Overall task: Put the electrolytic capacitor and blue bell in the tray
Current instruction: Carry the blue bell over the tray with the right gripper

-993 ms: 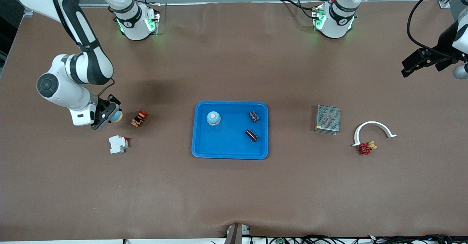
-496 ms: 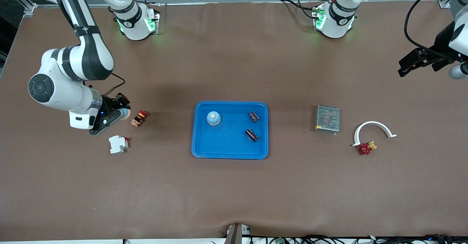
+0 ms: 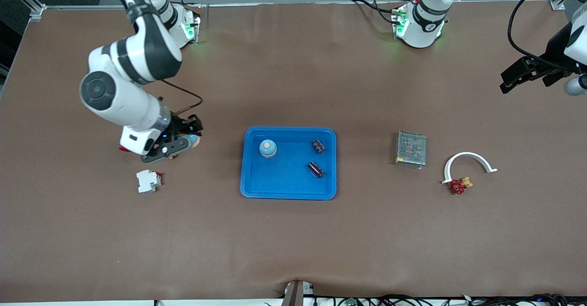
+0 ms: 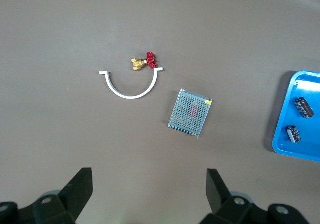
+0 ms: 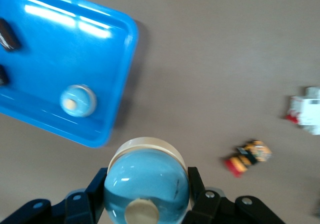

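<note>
The bright-blue tray lies mid-table and holds a blue bell and two dark electrolytic capacitors. My right gripper is shut on a second blue bell with a cream base. It holds this bell above the table, beside the tray on the right arm's side. The tray's bell shows in the right wrist view. My left gripper is open and empty, up over the left arm's end of the table; its fingers stand wide apart.
A white breaker and a red-and-yellow component lie toward the right arm's end. A grey mesh box, a white arc and a red valve lie toward the left arm's end.
My right gripper has carried the blue bell toward the tray, passing over the red-and-yellow component. The left gripper has barely shifted.
</note>
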Motion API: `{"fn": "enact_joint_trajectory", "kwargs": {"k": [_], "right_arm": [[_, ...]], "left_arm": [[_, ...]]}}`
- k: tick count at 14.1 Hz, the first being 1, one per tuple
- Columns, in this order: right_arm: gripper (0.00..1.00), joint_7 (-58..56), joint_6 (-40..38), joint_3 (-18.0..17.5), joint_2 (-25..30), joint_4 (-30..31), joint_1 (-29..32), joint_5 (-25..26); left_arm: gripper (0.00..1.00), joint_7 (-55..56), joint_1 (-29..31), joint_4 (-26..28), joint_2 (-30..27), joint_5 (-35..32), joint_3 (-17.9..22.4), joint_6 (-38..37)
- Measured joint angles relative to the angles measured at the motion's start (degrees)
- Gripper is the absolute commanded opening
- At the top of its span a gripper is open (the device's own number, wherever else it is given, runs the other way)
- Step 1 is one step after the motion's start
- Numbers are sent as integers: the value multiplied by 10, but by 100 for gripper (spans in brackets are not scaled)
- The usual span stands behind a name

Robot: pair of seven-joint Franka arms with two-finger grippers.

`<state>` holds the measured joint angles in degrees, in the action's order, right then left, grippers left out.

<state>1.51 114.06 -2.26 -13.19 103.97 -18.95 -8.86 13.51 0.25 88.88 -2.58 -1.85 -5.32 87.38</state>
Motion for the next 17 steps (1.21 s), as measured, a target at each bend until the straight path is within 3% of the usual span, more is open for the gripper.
{"fn": "enact_joint_trajectory", "kwargs": {"k": [9, 17], "right_arm": [[35, 198, 75, 0, -128, -106, -100, -2], [35, 226, 175, 5, -221, -136, -114, 0]], "left_arm": [[100, 0, -1, 0, 0, 11, 0, 2], [100, 0, -3, 2, 1, 11, -2, 2]]}}
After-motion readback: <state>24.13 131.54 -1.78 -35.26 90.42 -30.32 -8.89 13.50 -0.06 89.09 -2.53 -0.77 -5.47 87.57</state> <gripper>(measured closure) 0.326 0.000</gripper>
